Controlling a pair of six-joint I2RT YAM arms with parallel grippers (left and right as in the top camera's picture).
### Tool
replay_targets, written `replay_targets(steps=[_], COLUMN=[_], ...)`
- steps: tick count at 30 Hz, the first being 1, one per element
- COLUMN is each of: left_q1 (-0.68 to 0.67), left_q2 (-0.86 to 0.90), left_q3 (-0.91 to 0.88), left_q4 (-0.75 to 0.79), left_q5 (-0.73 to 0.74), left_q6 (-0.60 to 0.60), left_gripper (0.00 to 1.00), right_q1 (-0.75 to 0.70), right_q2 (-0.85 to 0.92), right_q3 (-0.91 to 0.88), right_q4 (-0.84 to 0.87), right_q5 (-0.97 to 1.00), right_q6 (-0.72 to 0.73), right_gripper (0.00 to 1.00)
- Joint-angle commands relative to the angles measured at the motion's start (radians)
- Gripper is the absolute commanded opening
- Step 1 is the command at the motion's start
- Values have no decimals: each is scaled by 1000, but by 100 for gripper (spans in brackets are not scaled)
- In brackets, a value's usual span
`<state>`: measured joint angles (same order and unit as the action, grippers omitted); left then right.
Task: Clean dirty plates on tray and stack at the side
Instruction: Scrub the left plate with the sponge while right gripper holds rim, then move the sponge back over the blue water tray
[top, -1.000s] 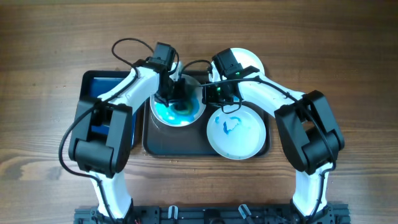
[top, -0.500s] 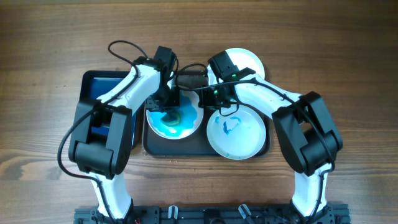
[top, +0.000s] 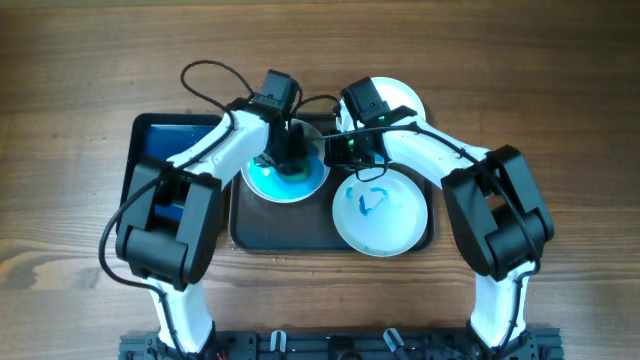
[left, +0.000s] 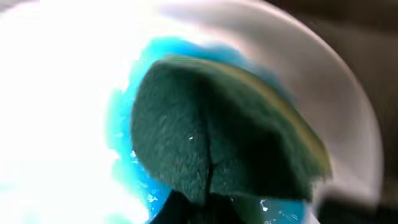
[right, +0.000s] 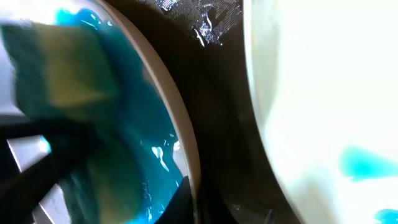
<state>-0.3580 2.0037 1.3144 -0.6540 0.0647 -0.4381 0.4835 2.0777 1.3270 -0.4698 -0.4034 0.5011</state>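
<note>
A white plate smeared with blue (top: 268, 180) sits on the left half of the dark tray (top: 290, 232). My left gripper (top: 291, 152) is shut on a green-and-yellow sponge (left: 217, 143) and presses it into this plate's near right part. My right gripper (top: 336, 150) is shut on the same plate's right rim (right: 181, 124), with one finger (right: 180, 202) inside the rim. A second white plate with blue marks (top: 382, 210) lies on the tray's right half and shows in the right wrist view (right: 323, 93). The sponge also shows there (right: 56, 62).
A clean white plate (top: 398, 96) lies on the wooden table behind the tray's right end. A blue bin (top: 158, 140) stands left of the tray, partly under my left arm. Cables loop above the grippers.
My left gripper has swept the sponge a little way over the plate and back to about the same place. The right gripper stays at the plate's rim.
</note>
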Motion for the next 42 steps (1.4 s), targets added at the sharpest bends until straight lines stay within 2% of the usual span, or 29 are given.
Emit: replay_targets(steps=[1, 14, 19, 22, 27, 29, 30, 32, 35, 38, 39, 41, 42], left_q1=[37, 37, 54, 88, 173, 235, 256, 303, 386, 438, 452, 465, 466], left_q2=[37, 21, -75, -154, -267, -309, -317, -322, -322, -322, -322, -322, -322], left_q3=[-11, 27, 82, 89, 89, 89, 89, 89, 89, 89, 88, 88, 87], left_q4=[-48, -230, -286, -304, -366, -405, -416, -439, -449, -438, -435, -435, -435], left_q5=[-469, -465, -298, -239, -232, -225, -225, -221, -219, -217, -217, -217, -217], left_q6=[-146, -142, -61, -35, 1, 59, 70, 95, 96, 98, 97, 94, 94], left_gripper=[4, 4, 4, 4, 4, 4, 4, 4, 4, 4, 4, 4, 4], right_q1=[8, 8, 8, 8, 8, 8, 8, 8, 25, 54, 62, 67, 67], right_q2=[24, 24, 24, 24, 24, 24, 24, 24, 26, 27, 27, 26, 26], right_q3=[6, 6, 6, 6, 6, 6, 6, 6, 6, 6, 6, 8, 9], right_q4=[-21, -21, -22, -23, -22, -23, -22, -21, -16, -12, -11, -11, -12], right_q5=[-11, -11, -11, -7, -7, -8, -8, -9, -8, 30, 42, 45, 47], right_q6=[-4, -4, -5, -6, -5, -9, -10, -16, -28, -28, -27, -26, -6], right_gripper=[4, 4, 4, 4, 4, 4, 5, 18, 26, 25, 21, 4, 4])
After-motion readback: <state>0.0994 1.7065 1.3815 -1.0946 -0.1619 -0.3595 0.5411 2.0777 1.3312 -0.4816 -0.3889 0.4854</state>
